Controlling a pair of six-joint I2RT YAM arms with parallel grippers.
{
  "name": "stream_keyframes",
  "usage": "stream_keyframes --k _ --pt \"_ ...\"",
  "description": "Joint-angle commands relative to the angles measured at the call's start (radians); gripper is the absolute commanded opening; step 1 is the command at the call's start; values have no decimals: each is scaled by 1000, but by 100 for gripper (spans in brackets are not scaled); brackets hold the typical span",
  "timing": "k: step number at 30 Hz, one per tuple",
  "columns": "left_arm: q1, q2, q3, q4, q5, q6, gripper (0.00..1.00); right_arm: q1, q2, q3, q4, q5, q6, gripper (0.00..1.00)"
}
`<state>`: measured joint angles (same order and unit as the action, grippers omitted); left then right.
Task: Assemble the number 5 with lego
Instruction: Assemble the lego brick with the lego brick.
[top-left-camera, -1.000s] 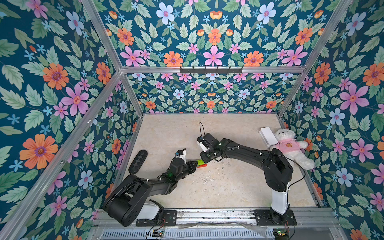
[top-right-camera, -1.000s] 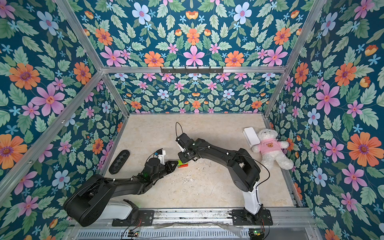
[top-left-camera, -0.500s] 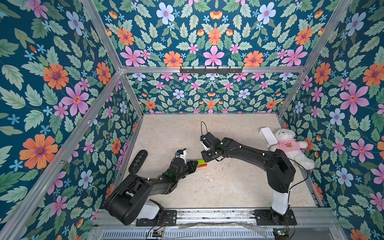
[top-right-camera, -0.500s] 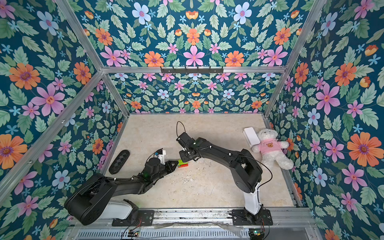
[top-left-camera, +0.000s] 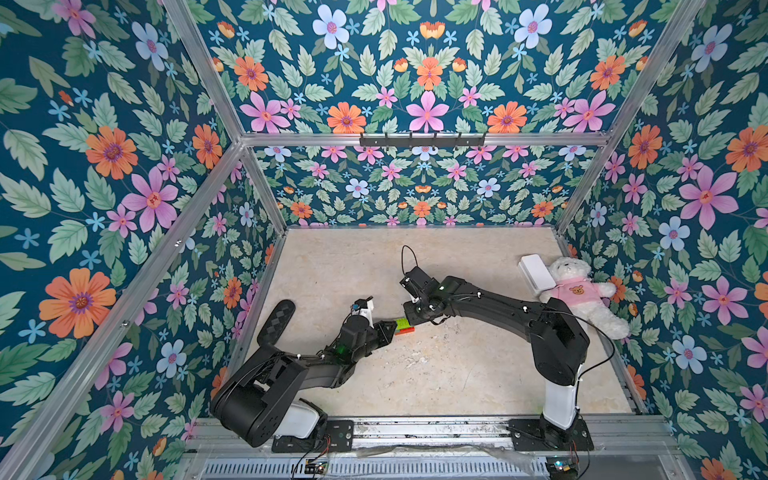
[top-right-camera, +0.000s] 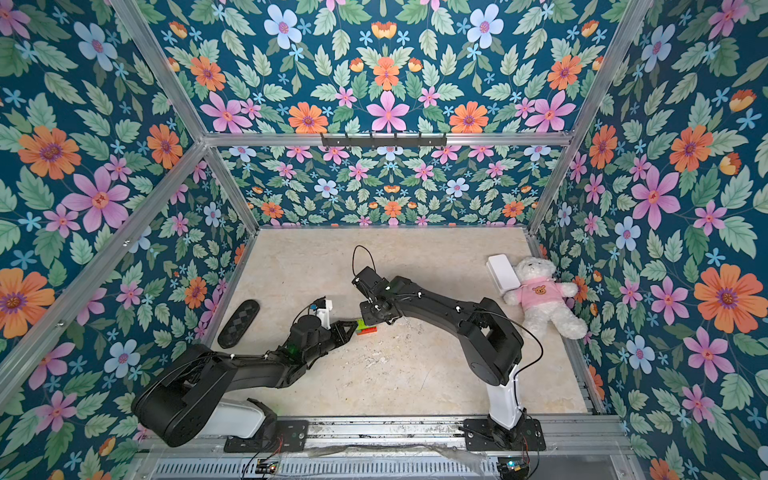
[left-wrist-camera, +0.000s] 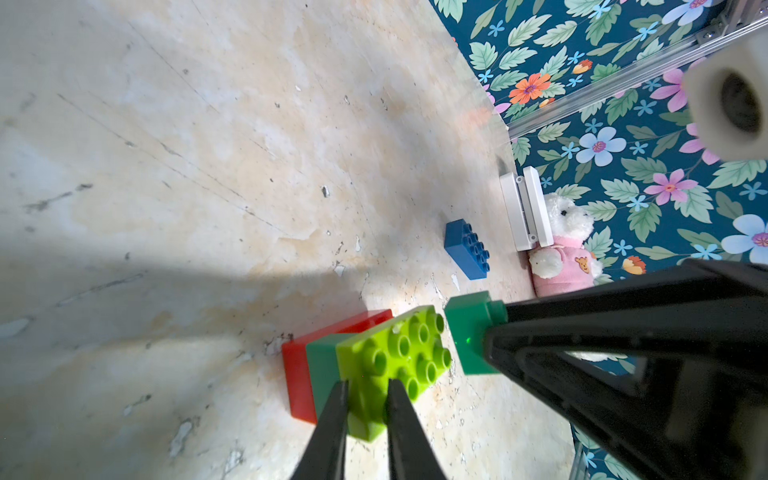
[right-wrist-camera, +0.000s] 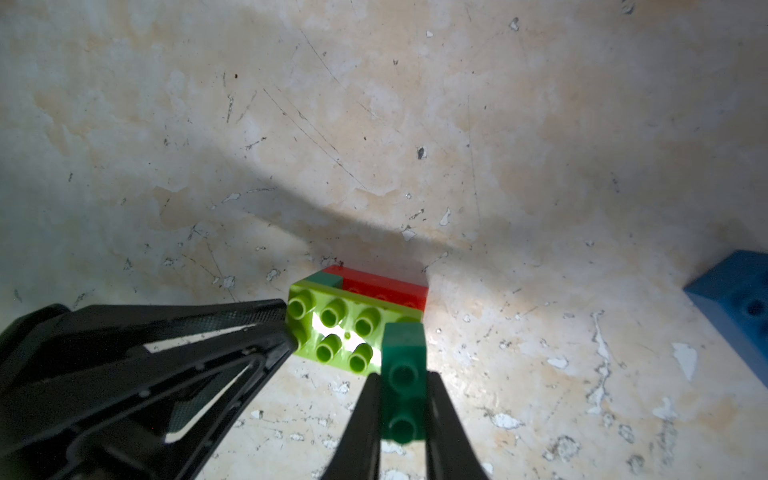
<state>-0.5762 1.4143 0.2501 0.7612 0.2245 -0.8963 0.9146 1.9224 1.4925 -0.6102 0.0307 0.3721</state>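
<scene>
Three lego bricks are joined in a stack that lies on its side on the floor: red (left-wrist-camera: 297, 374), dark-green (left-wrist-camera: 322, 365) and lime (left-wrist-camera: 395, 353). My left gripper (left-wrist-camera: 365, 384) is shut on the lime brick's end. In both top views the stack (top-left-camera: 404, 325) (top-right-camera: 367, 326) shows between the two grippers. My right gripper (right-wrist-camera: 402, 376) is shut on a second dark-green brick (right-wrist-camera: 403, 345). It holds that brick just off the lime studs (right-wrist-camera: 332, 328), with a narrow gap. A blue brick (left-wrist-camera: 465, 249) lies loose towards the teddy. The number 5 does not show as a whole.
A white teddy in a pink shirt (top-left-camera: 582, 291) and a white box (top-left-camera: 536, 272) lie against the right wall. A black oval object (top-left-camera: 276, 320) rests by the left wall. Floral walls enclose the floor on three sides.
My right arm has crept slightly to the right with its dark-green brick. The left arm and the stack have stayed put.
</scene>
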Motion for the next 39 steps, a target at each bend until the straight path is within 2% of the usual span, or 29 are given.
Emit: stream_keyframes --k 1,39 --pt "1 8 -12 -178 -34 3 20 6 7 10 -20 16 21 3" --pt "1 23 -29 -131 -30 -11 18 30 33 15 -15 6 145 3"
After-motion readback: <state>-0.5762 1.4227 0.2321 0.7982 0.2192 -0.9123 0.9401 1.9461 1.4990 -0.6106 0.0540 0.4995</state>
